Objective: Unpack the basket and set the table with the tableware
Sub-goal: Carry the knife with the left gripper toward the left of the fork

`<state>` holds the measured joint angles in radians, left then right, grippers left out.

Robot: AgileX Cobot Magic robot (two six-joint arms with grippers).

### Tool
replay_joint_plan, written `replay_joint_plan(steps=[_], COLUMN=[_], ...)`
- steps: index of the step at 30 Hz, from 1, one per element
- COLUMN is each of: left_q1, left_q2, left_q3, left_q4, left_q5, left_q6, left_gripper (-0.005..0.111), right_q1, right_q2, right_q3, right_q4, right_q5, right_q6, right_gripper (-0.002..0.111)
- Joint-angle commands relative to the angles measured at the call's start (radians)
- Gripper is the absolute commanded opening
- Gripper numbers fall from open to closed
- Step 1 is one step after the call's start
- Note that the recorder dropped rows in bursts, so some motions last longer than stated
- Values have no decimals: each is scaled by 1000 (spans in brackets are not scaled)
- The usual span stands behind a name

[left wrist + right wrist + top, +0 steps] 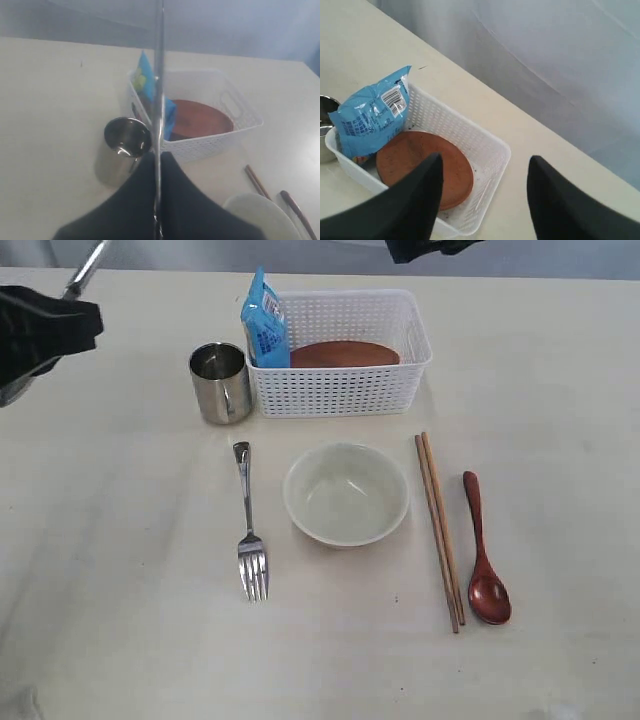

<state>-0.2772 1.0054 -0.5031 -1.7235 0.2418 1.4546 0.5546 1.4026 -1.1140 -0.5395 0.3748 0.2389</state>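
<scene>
at the upper left of the exterior frame, the left claw (pixel 159 159) is clamped on the steel knife (pixel 88 268), thin, stiff and slippery. the right claw (pixel 486 160) gapes empty over the brown plate (pixel 420 165) in the basket (pixel 450 127), upper centre; rigid, likely breakable, best pinched at its rim.

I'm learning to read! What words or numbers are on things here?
No text can be read.
The packet: white print and a barcode, too small and blurred to read.
Nothing else shows writing.
</scene>
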Motion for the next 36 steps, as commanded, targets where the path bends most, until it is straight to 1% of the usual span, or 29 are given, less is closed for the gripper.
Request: replay_joint_plan(steps=[1, 4, 9, 13, 20, 21, 22, 24, 25, 28, 31, 34, 36], left_q1=[0, 0, 0, 0, 0, 0, 0, 0, 0, 0, -18, -79, -125], left_q2=[-193, -290, -398, -413, -411, -411, -411, -411, -413, -413, -413, -413, -413], left_q3=[102, 160, 225, 240, 240, 240, 240, 239, 239, 241, 262, 310, 346], left_q4=[-21, -21, -21, -21, -21, 25, 117, 367, 662, 983, 1178, 1344, 1403], left_q5=[-52, -88, -96, -96, -53, -53, -53, -61, -94, -135, -184, -277, -338], left_q6=[-48, -71, -75, -75, -80, -113, -196, -467, -771, -1104, -1347, -1583, -1677], left_gripper=[0, 0, 0, 0, 0, 0, 0, 0, 0, 0, 0, 0, 0], right_q1=[-5, -5, -5, -5, -5, -5, -5, -5, -5, -5, -5, -5, -5], right_q2=[-8, -8, -8, -8, -8, -8, -8, -8, -8, -8, -8, -8, -8], right_q3=[-1, -1, -1, -1, -1, -1, -1, -1, -1, -1, -1, -1, -1], right_q4=[26, 24, 24, 24, 24, 24, 24, 24, 24, 24, 24, 24, 24], right_q5=[34, 26, 23, 23, 23, 23, 23, 23, 23, 23, 20, 20, 20], right_q6=[32, 32, 32, 32, 32, 32, 32, 32, 32, 32, 32, 32, 32], right_gripper=[49, 49, 49, 49, 49, 49, 49, 49, 49, 49, 49, 49, 49])
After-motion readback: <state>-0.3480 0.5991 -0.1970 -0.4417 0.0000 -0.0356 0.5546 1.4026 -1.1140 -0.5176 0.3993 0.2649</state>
